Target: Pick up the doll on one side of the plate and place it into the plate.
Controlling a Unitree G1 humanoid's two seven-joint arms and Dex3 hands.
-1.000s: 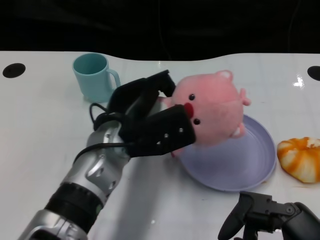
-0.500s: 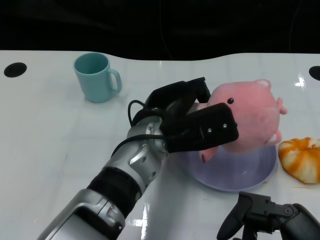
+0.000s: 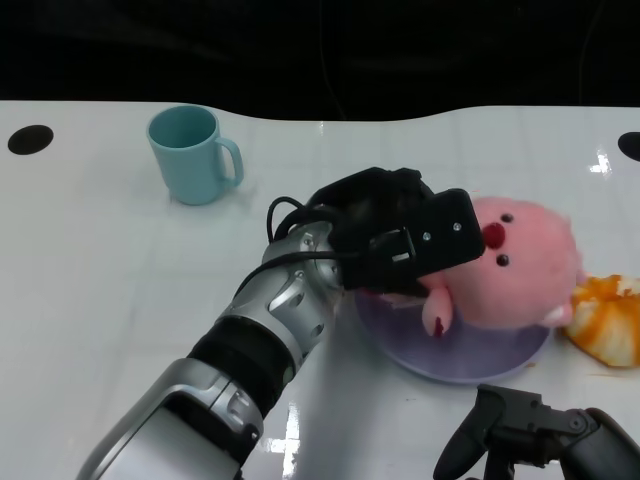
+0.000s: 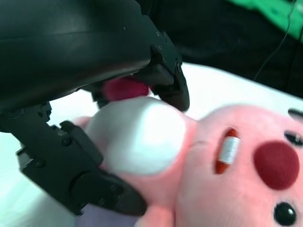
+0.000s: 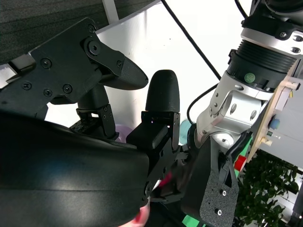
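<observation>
Right hand (image 3: 540, 435): low at the near edge of the surface (image 3: 100, 260), fingers closed, nothing in them, well short of the plate (image 3: 400, 345).
Left arm (image 3: 250, 345): stretched on a slant from the near left corner up toward the middle, wrist turned in over the plate's left rim.
Left hand (image 3: 400, 240): fingers opening around the doll (image 3: 515, 265); the wrist view shows them on either side of its pale belly.
Doll: pink, tipped on its side above the plate, face toward the camera; whether it touches the plate is hard to tell.
Bread (image 3: 608, 318): orange-and-white, just right of the plate, beside the doll.
Mug (image 3: 192, 155): teal, upright, far left, well apart.
</observation>
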